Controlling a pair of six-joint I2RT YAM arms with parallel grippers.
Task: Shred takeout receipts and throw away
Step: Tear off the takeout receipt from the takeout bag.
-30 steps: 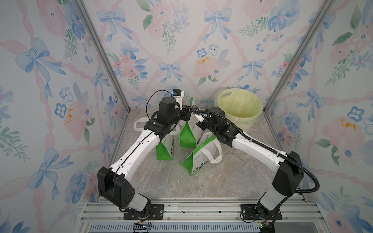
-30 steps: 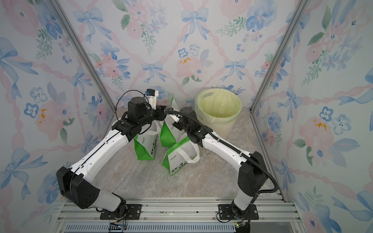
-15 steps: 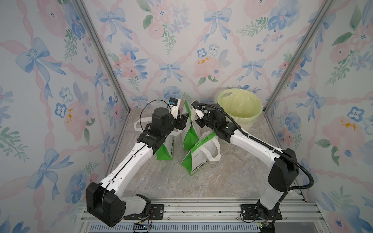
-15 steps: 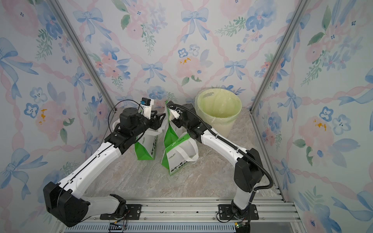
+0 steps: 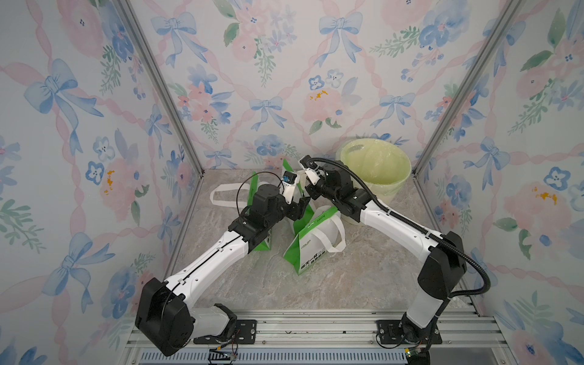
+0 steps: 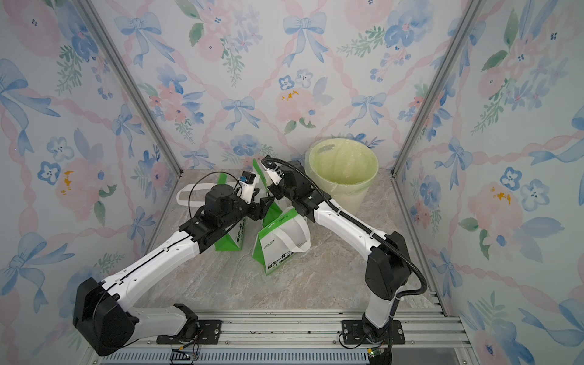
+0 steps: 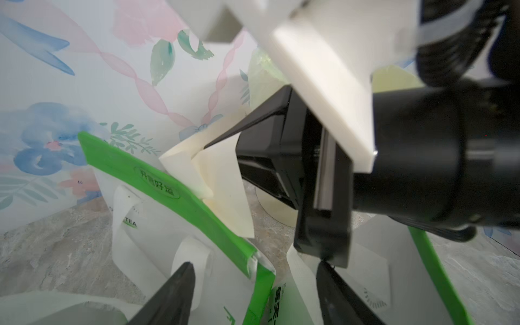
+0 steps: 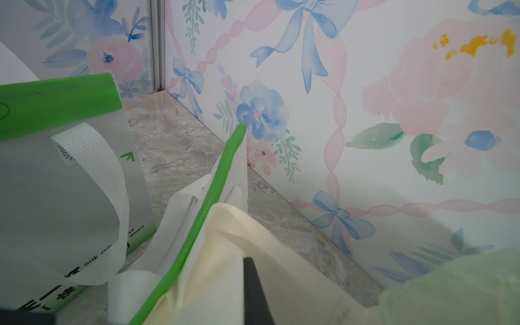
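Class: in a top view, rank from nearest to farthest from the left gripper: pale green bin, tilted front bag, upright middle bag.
1. upright middle bag, right at the left gripper.
2. tilted front bag, just in front.
3. pale green bin, back right corner.

**Hidden and Cut Off**

In both top views the left arm [image 6: 164, 256] covers most of one bag [image 6: 235, 238]. In the right wrist view the receipt [image 8: 233, 225] runs off the frame edge, and the bin [image 8: 464, 289] is a blurred green patch, also cut off.
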